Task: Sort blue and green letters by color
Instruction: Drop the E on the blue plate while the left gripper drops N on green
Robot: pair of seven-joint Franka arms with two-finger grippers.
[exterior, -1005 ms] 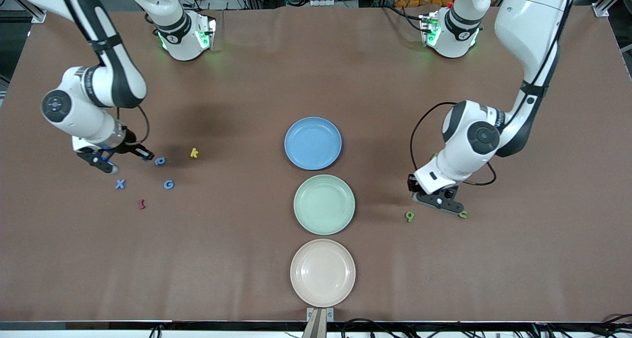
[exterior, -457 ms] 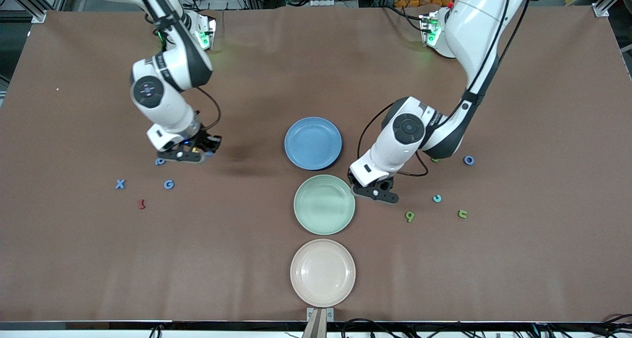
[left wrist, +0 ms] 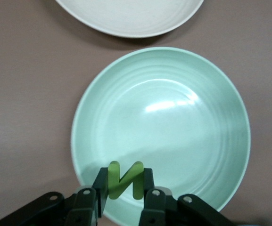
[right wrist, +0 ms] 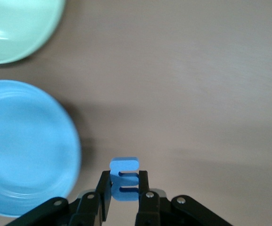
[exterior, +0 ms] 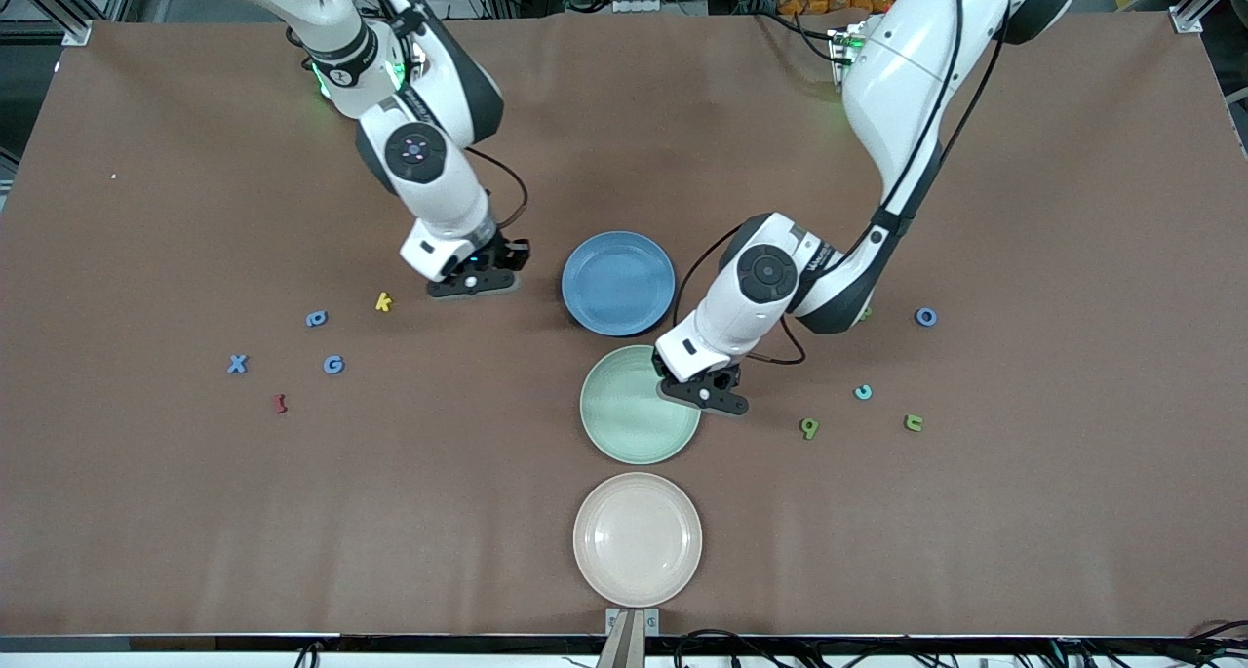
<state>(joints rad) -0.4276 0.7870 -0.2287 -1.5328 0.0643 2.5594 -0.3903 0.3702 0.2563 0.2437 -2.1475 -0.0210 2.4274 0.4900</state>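
Observation:
My left gripper (exterior: pixel 704 395) hangs over the rim of the green plate (exterior: pixel 624 424) and is shut on a green letter N (left wrist: pixel 125 180), which stands upright between the jaws above the plate (left wrist: pixel 173 117). My right gripper (exterior: pixel 476 283) is over the bare table beside the blue plate (exterior: pixel 618 283), shut on a blue letter E (right wrist: pixel 124 181). Blue letters lie toward the right arm's end: a round one (exterior: pixel 316 318), an X (exterior: pixel 237 364) and a G (exterior: pixel 333 364). Toward the left arm's end lie green letters (exterior: pixel 809 427) (exterior: pixel 914 422) and a blue o (exterior: pixel 925 317).
A beige plate (exterior: pixel 637 538) sits nearest the front camera, in line with the other two plates. A yellow k (exterior: pixel 384 302) and a dark red letter (exterior: pixel 280 404) lie among the blue letters. A teal letter (exterior: pixel 863 392) lies near the green ones.
Both arms swung in from the table's ends toward the plates. The right gripper carried its blue letter up beside the blue plate; the left carried its green letter over the green plate's rim.

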